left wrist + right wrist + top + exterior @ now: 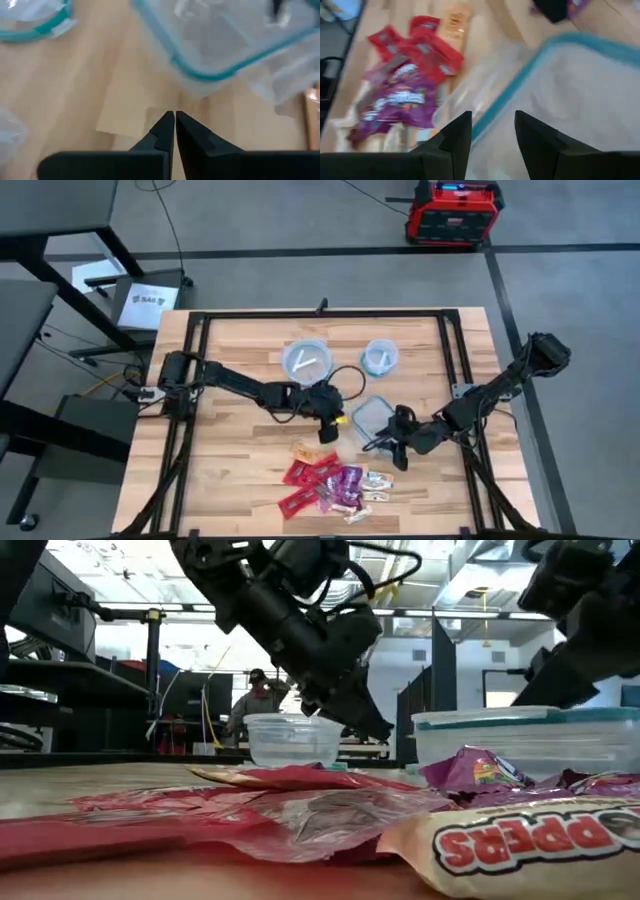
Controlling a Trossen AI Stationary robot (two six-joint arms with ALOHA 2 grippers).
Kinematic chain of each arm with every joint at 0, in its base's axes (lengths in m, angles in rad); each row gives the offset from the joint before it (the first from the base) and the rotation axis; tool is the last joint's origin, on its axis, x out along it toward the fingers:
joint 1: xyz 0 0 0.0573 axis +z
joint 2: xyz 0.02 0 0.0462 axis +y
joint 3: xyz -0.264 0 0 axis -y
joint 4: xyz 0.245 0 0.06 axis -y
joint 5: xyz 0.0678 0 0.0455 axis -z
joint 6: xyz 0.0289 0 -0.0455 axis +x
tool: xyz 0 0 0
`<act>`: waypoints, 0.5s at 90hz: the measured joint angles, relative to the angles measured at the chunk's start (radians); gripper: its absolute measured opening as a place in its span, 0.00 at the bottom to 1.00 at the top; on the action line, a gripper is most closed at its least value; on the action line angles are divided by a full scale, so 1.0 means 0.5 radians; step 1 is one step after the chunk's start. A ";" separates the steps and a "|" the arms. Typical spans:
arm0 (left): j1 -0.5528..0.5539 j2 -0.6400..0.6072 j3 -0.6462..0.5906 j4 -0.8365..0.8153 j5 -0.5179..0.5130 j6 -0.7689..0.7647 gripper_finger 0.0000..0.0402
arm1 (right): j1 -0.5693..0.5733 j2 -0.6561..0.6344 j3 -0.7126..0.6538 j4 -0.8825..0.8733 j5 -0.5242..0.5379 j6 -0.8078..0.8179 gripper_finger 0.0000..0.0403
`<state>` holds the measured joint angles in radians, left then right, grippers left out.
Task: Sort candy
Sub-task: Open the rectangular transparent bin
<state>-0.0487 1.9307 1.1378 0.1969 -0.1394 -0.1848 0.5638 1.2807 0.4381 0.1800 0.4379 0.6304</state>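
While the right gripper (398,452) gapes empty at the tub's (368,416) five o'clock, it could bump it; left gripper (328,435) is pinched closed, candy (335,485) waits.

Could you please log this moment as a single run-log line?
left gripper: shut, empty, beside tub | right gripper: open, at tub edge | candy: piled on table, unsorted

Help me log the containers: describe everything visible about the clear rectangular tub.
The clear rectangular tub looks like transparent plastic with rounded corners and a teal rim. It sits upright on the wooden table, near the middle, and looks empty. The candy lies apart, nearer the front edge. The right gripper, open, hangs by its rim; the left gripper, shut, is beside it.
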 joint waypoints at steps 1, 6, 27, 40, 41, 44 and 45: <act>0.003 -0.001 0.000 -0.001 0.000 0.000 0.01 | 0.004 0.000 0.000 0.011 0.002 -0.012 0.34; 0.016 -0.025 0.000 -0.013 -0.004 0.010 0.01 | 0.012 -0.027 0.002 0.048 0.002 -0.073 0.34; -0.087 -0.175 0.139 0.106 0.177 0.010 0.01 | 0.231 -0.344 0.190 -0.553 0.036 0.096 0.34; -0.183 -0.035 0.313 0.215 0.278 0.053 0.01 | 0.395 -0.458 0.195 -1.152 0.126 0.610 0.34; -0.189 -0.017 0.324 0.210 0.279 0.059 0.01 | 0.399 -0.459 0.195 -1.192 0.126 0.655 0.34; -0.202 0.049 0.364 0.173 0.280 0.075 0.01 | 0.413 -0.458 0.195 -1.305 0.126 0.788 0.34; -0.205 0.077 0.380 0.169 0.279 0.080 0.01 | 0.416 -0.457 0.195 -1.337 0.125 0.824 0.34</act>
<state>-0.1512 1.9690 1.3278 0.2813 0.0003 -0.1446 0.7718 1.0523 0.5354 -0.4886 0.5005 1.0426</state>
